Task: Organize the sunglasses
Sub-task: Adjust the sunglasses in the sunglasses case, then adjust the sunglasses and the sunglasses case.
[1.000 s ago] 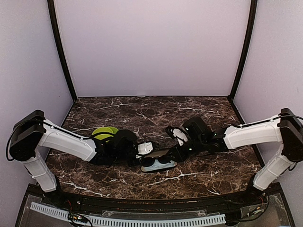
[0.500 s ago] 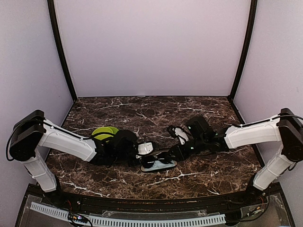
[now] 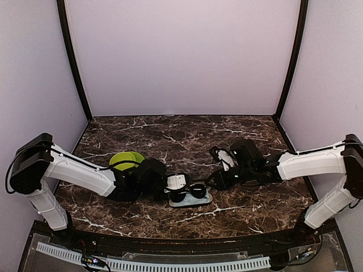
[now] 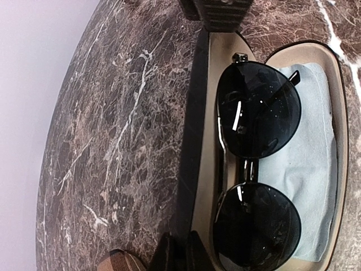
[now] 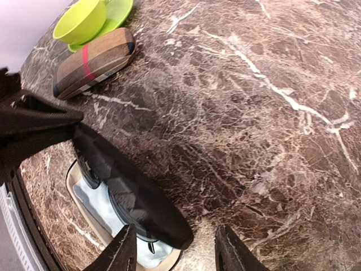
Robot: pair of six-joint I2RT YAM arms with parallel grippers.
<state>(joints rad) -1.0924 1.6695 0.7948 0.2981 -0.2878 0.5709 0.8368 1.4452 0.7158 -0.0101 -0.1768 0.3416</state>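
Top: left gripper (image 3: 177,187) is clamped on the lid (image 3: 182,195) of the open case (image 3: 205,199). The sunglasses (image 3: 191,191) sit inside. Right gripper (image 3: 214,181) is just beside, fingers apart, empty. A green bowl (image 3: 126,159) sits behind the left arm.
Left wrist: round lenses lie on a blue cloth (image 4: 316,169).
Right wrist: the lid blocks most of the glasses; a striped case (image 5: 93,62) touches the bowl's saucer.
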